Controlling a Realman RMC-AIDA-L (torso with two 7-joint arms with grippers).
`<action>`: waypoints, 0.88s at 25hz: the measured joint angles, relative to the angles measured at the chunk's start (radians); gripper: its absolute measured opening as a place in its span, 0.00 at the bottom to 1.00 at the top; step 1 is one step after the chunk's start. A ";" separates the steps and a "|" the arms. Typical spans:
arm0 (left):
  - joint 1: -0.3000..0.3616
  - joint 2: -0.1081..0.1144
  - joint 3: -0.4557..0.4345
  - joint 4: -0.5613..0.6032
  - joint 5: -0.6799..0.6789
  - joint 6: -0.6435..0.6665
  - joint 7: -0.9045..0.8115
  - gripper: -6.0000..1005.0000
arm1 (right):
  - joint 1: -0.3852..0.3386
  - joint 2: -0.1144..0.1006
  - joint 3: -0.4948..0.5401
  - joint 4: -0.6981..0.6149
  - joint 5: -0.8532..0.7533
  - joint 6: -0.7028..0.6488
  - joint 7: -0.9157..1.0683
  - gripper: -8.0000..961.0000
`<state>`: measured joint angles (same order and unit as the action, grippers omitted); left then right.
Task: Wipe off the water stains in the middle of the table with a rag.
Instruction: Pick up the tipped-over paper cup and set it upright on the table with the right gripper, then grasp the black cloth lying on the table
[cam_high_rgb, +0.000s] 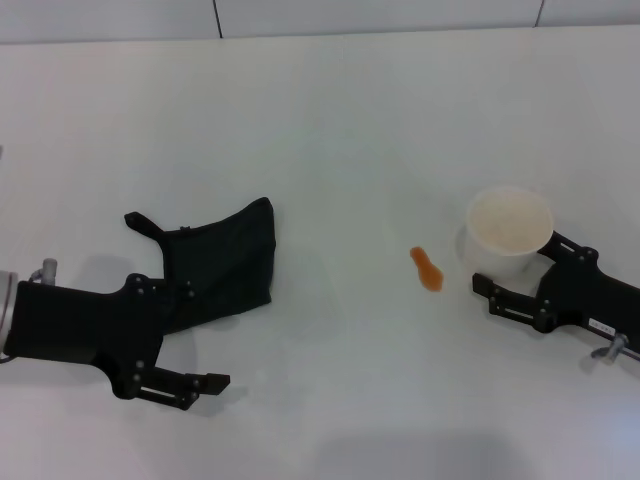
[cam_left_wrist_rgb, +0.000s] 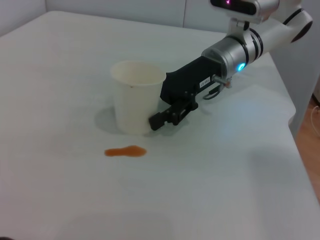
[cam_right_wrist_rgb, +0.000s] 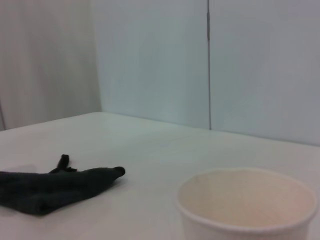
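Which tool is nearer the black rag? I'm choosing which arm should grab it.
Left. The left tool sits at the rag, its body overlapping the near edge. The right tool is across the table, around a white paper cup.

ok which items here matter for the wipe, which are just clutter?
Job:
black soft fabric rag, under left end effector
small orange-brown liquid smear
white matte table

Lying about:
white paper cup, between the open fingers of right end effector
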<state>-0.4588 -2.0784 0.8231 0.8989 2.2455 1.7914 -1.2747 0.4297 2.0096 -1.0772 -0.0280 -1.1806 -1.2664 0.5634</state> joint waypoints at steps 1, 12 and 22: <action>0.001 0.000 0.000 0.000 0.000 0.000 0.000 0.84 | -0.005 -0.003 0.000 -0.011 -0.014 -0.001 0.018 0.89; 0.020 0.003 -0.006 0.005 0.000 -0.004 0.000 0.83 | -0.194 -0.039 0.001 -0.406 -0.239 -0.041 0.295 0.89; 0.035 0.003 -0.007 0.037 -0.016 -0.004 -0.002 0.83 | -0.216 -0.065 0.031 -0.937 -0.696 -0.204 0.778 0.88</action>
<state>-0.4239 -2.0759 0.8161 0.9357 2.2295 1.7870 -1.2763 0.2137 1.9444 -1.0462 -0.9649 -1.8767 -1.4702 1.3419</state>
